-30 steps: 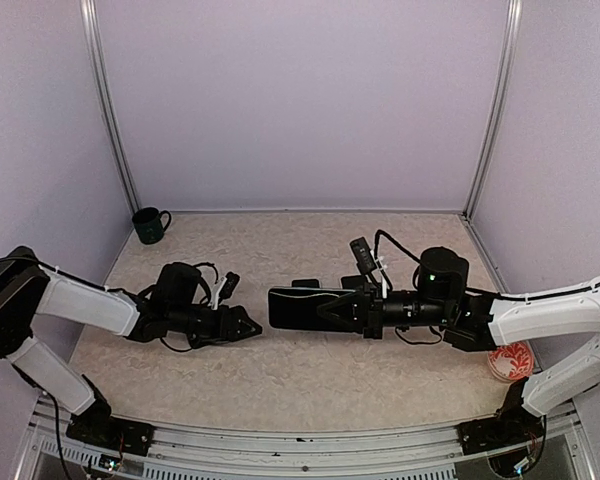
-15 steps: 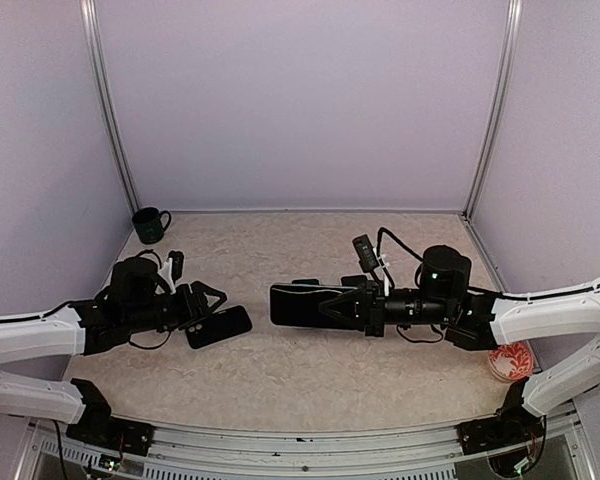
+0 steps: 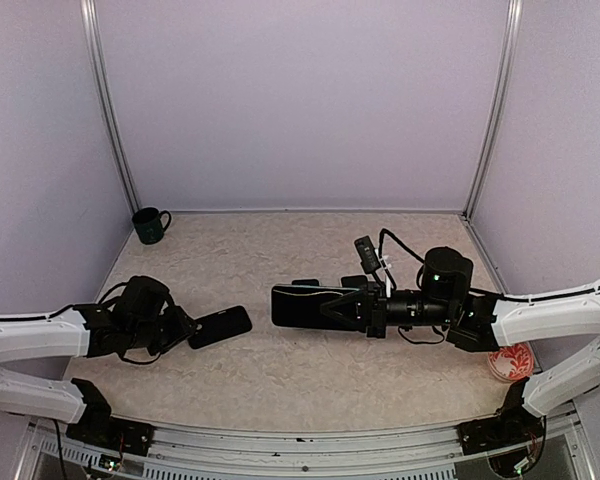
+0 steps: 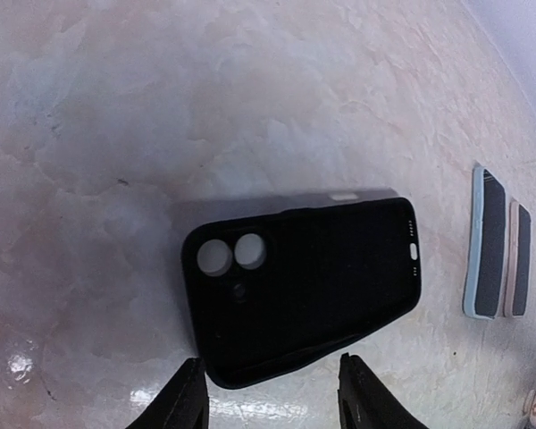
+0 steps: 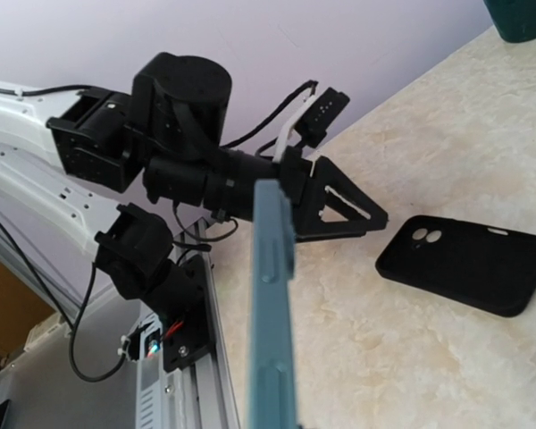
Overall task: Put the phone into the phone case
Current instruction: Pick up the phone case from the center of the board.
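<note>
The black phone case lies flat on the table, inside up with its camera holes showing. It also shows in the left wrist view and the right wrist view. My left gripper is open and empty just left of the case, its fingertips short of the case's near edge. My right gripper is shut on the phone, a dark slab with a teal edge, held above the table right of the case.
A dark green mug stands at the back left corner. A red-and-white dish sits by the right arm. A small dark object lies behind the phone. Two thin slabs, pale blue and pink edged, show beyond the case.
My left gripper has let go of the case and drawn back to the left. The case now lies on the table. My right gripper with the phone has barely moved.
</note>
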`<state>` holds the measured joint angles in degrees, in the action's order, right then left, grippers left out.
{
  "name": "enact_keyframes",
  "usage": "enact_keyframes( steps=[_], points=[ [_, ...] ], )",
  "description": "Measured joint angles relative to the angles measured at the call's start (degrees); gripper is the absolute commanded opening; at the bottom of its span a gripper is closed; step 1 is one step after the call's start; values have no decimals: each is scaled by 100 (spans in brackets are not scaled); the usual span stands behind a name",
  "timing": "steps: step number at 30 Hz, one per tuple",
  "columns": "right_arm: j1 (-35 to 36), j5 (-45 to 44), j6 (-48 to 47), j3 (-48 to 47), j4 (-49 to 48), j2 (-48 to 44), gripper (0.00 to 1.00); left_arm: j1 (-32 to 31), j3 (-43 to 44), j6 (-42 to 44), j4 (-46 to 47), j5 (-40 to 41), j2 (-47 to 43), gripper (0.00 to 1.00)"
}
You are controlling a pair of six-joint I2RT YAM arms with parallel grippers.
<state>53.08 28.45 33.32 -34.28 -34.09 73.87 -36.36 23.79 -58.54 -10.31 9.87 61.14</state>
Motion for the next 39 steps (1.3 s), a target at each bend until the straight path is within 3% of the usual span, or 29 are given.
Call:
enact_keyframes(
  steps=[14,29,32,35,39],
  points=[
    [0,63,66,7,-70,9,0,35,-85,7,-219,498,603,37],
    [-2,103,61,7,-83,31,0,382,-76,400,540,328,1115,37],
    [-2,109,59,7,-83,79,0,387,-83,490,632,205,1123,33],
    [-2,127,61,4,-81,153,0,400,-76,581,741,125,1231,21],
    [-2,153,63,-50,-13,240,0,415,83,728,855,57,1532,13]
  ],
)
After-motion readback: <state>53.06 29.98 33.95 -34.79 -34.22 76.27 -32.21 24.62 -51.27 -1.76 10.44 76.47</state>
